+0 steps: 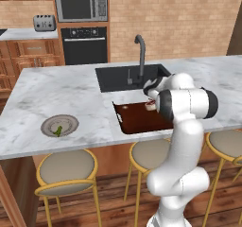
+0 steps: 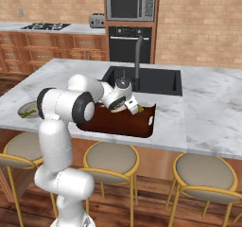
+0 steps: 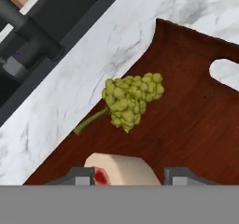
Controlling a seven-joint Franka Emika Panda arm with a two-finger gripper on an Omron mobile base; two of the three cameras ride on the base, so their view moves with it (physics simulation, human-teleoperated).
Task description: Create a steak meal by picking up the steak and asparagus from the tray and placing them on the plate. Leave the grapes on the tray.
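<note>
Steak point(image 3: 122, 169): sitting between the two dark fingertips at the bottom of the hand view, pale fatty rim facing the camera and a red patch showing at its left; it is resting on the tray near the edge closest to the sink.
Gripper point(image 3: 131, 176): the jaws are standing at a narrow gap with the steak filling it, so it is gripping the steak, or just closing on it, from both sides; whether it has left the tray I cannot tell.
Tray point(image 3: 186, 125): dark reddish-brown, lying on the marble counter point(image 1: 61, 86) beside the black sink point(image 1: 125, 74), one cut-out handle showing at its end.
Grapes point(image 3: 131, 99): lying loose on the tray just beyond the steak, stem trailing toward the tray's edge; apart from the fingers, as they should be, since they are staying behind.
Asparagus point(image 1: 58, 131): a green stalk is already lying on the plate.
Plate point(image 1: 67, 120): sitting on the counter well apart from the tray, to the arm's left.
Step in hand: judged as securing the steak for the carry across to the plate.
</note>
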